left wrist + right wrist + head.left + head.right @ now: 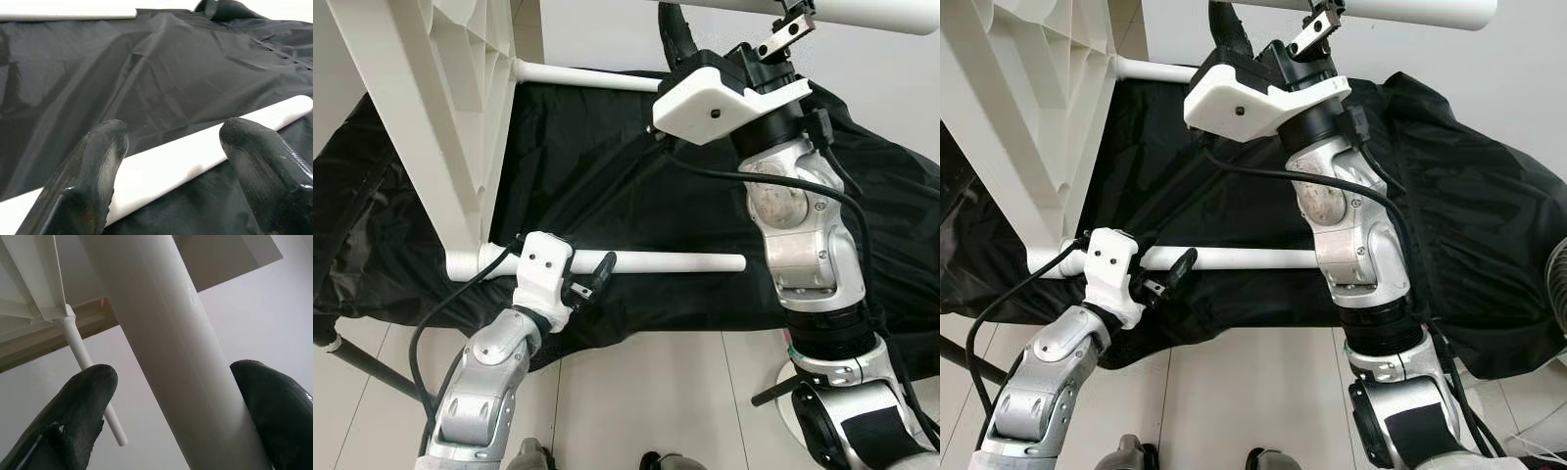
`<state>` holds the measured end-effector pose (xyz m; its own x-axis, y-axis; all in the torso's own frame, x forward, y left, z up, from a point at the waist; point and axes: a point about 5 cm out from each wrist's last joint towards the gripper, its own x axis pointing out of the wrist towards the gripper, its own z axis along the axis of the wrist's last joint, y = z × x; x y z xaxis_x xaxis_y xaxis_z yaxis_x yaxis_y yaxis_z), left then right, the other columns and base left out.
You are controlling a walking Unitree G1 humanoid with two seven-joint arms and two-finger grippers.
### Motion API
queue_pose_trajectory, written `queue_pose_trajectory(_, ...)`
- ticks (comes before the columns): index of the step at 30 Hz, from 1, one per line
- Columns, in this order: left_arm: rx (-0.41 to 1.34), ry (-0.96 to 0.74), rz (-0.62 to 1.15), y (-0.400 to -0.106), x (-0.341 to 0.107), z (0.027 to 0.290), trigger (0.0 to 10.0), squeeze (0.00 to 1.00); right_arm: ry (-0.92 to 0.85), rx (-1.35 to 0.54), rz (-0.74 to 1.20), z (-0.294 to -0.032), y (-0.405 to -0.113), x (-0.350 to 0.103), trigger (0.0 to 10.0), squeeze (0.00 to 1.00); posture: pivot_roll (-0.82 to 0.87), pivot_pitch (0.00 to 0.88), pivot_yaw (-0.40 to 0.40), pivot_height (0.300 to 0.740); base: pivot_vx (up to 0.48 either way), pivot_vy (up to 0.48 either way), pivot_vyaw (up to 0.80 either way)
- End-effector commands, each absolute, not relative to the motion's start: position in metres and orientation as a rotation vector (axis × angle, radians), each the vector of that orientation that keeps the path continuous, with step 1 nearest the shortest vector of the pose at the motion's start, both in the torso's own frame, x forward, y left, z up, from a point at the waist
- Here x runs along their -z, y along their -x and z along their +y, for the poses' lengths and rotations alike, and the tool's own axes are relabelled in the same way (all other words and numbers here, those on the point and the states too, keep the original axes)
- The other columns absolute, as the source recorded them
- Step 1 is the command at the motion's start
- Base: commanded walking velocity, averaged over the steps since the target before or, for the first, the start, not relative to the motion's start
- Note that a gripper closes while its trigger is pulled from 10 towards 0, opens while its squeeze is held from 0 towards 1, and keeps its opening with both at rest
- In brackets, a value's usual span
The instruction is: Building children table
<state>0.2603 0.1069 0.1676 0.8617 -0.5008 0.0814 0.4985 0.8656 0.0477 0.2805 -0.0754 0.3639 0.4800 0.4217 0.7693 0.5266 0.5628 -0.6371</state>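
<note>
The white children's table top stands tipped on its edge at the left, its legs pointing right. A lower white leg runs from its corner socket across the black sheet. My left gripper is open at this leg, which crosses between its fingers. A thicker-looking upper leg runs along the top of the eye views. My right gripper, raised high, straddles it; one finger touches the leg and a wide gap shows at the other. A far leg also sticks out.
A crumpled black sheet covers the raised surface behind the table. Pale tiled floor lies in front of it. A dark rod slants over the floor at the lower left. A round dark grey object sits at the right edge.
</note>
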Motion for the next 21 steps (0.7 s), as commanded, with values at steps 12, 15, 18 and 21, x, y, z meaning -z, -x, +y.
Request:
queue_pose_trajectory(12,0.454,0.134,0.000,-0.253,-0.165,0.106,10.0,0.00,0.983,0.157,-1.046,-0.077,-0.285,-0.373,0.0,0.00,0.05,0.178,-0.060,0.740,0.000,0.000,0.00)
queue_pose_trajectory(15,0.399,0.205,0.030,-0.251,-0.165,0.110,10.0,0.00,0.962,0.159,-1.034,-0.078,-0.285,-0.374,0.0,0.00,0.04,0.181,-0.059,0.740,0.000,0.000,0.00)
queue_pose_trajectory(18,0.365,0.282,0.056,-0.250,-0.166,0.113,10.0,0.00,0.957,0.161,-1.028,-0.078,-0.284,-0.374,0.0,0.00,0.05,0.185,-0.060,0.740,0.000,0.000,0.00)
queue_pose_trajectory(21,0.381,0.319,0.079,-0.245,-0.167,0.112,10.0,0.00,0.946,0.161,-1.018,-0.078,-0.284,-0.373,0.0,0.00,0.05,0.191,-0.060,0.740,0.000,0.000,0.00)
